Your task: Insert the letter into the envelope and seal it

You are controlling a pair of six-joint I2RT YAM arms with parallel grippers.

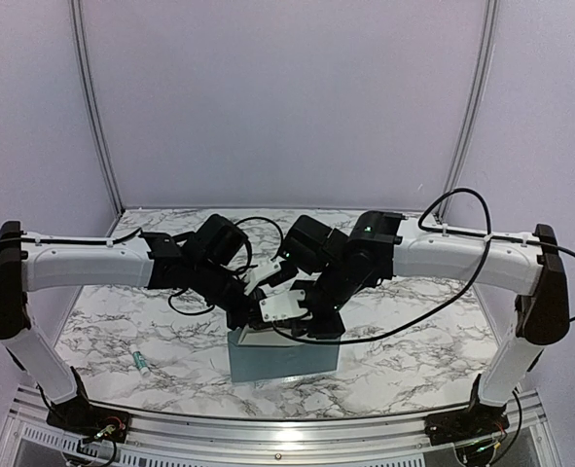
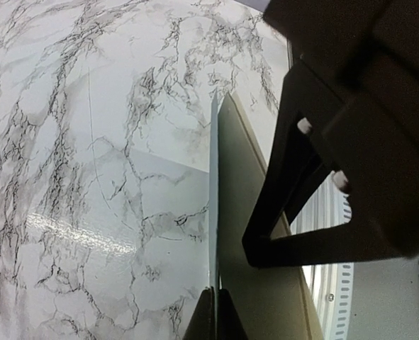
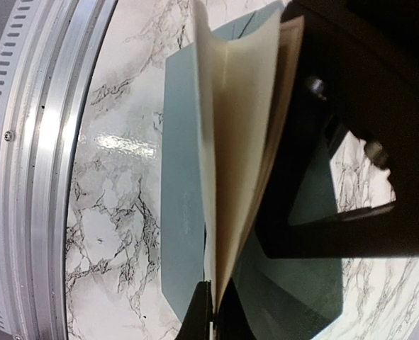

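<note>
Paper held tight near the front of the marble table (image 1: 413,350).
The right gripper (image 3: 210,312) pinches the folded cream letter (image 3: 241,127); the left gripper (image 2: 215,315) pinches the flat blue-grey envelope (image 1: 282,358) by its edge.

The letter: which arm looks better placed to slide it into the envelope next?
Probably right: the right gripper is shut on the cream letter over the blue-grey envelope, while the left gripper only pinches the envelope's thin edge, seemingly steadying it.

Soft even overhead light, glare streak on the marble table (image 2: 81,237), near parts silhouetted and blurred
</note>
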